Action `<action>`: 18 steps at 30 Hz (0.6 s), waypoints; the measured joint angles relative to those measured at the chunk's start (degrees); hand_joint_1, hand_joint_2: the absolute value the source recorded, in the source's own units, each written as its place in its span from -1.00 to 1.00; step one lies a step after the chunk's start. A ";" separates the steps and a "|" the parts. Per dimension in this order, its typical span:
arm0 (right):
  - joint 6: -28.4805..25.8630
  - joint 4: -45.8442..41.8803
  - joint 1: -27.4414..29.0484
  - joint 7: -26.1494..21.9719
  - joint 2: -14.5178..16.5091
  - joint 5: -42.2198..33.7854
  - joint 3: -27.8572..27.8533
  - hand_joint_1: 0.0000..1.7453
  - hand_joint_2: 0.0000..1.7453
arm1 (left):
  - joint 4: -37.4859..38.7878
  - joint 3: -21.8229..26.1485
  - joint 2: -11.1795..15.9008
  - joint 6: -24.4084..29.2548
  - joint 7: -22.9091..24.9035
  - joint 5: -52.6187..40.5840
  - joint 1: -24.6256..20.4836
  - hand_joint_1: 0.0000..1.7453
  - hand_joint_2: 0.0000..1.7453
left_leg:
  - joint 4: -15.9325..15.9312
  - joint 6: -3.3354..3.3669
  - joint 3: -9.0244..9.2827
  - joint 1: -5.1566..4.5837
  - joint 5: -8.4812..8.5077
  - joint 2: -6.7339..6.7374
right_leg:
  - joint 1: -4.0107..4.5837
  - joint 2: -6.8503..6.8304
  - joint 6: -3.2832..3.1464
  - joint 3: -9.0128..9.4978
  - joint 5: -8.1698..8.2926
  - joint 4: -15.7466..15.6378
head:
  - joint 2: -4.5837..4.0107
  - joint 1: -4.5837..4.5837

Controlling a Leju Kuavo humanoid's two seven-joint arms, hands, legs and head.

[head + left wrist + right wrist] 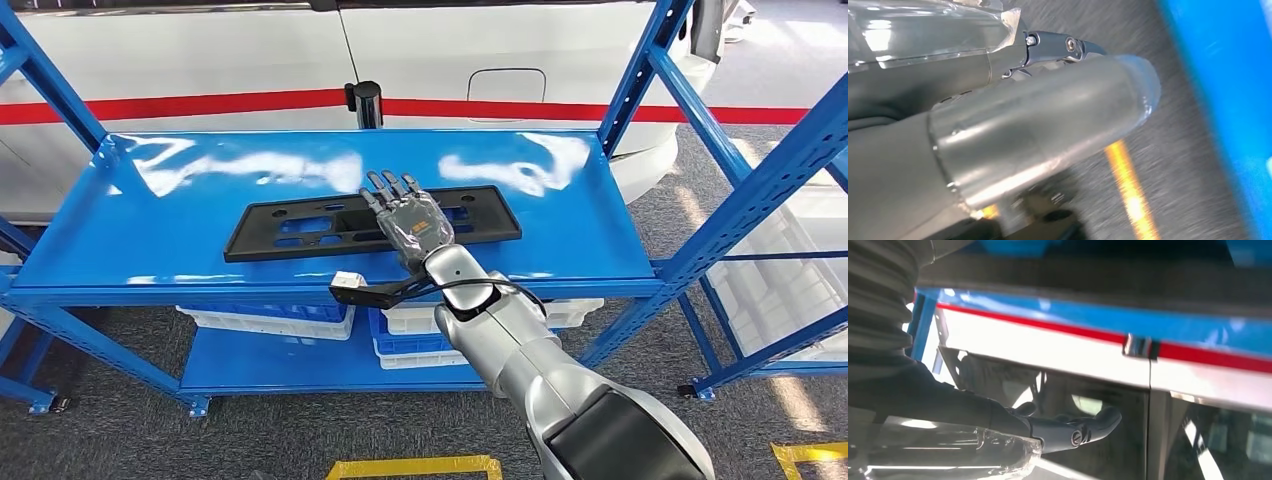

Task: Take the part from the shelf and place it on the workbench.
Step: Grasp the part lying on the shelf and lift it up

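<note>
The part (290,230) is a long, flat black plastic frame with cut-outs. It lies flat on the top level of the blue shelf (150,220), near the middle. My right hand (410,220) reaches in from below and lies stretched over the part's right-of-middle section, fingers straight and spread, gripping nothing. In the right wrist view its dark fingers (1073,430) point out straight. My left hand (1038,135) hangs beside the shelf over the grey floor, its thick thumb and a dark finger extended, holding nothing.
A white car and a red barrier belt stand right behind the shelf. White and blue bins (270,318) sit on the lower level. Blue uprights (640,90) frame the shelf, and another rack (780,200) stands to the right. Yellow tape (415,466) marks the floor.
</note>
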 joint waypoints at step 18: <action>0.09 1.70 1.86 2.04 -1.83 0.55 -0.02 -1.00 1.00 | 0.04 1.35 -1.25 0.05 -0.58 0.27 -0.20 -1.00 1.00 | -0.43 -1.04 3.50 -0.43 -3.02 -0.21 | 0.24 0.13 -0.65 2.39 10.26 -13.14 | 0.00 0.02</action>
